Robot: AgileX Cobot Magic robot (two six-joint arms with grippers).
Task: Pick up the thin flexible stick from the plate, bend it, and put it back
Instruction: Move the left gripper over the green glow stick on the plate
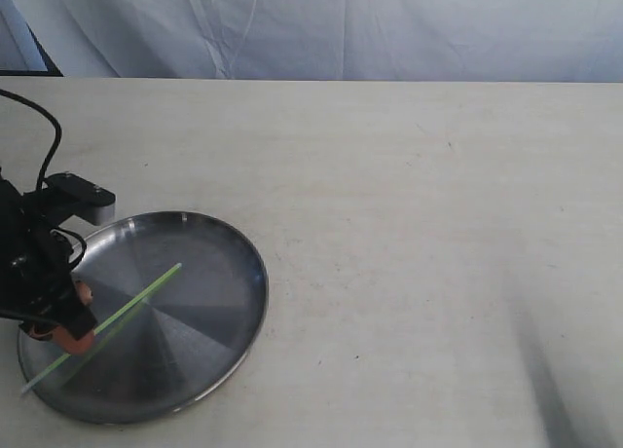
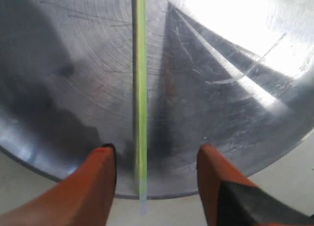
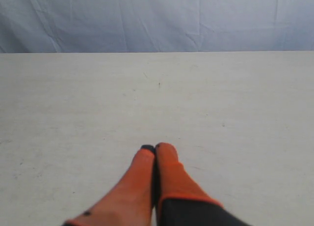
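My left gripper (image 2: 157, 150) spread wide astride the thin yellow-green plastic stick (image 2: 141, 88), on the round steel plate (image 2: 230, 118), my right gripper (image 3: 155, 147) pinched together

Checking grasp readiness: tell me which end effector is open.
The left end effector, spread wide astride the stick; the right end effector is pressed shut.

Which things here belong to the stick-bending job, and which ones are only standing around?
Job: thin flexible stick, lying across the plate; left gripper, open around the stick.
Not the job: table; cloth backdrop; right gripper, shut, over the table.
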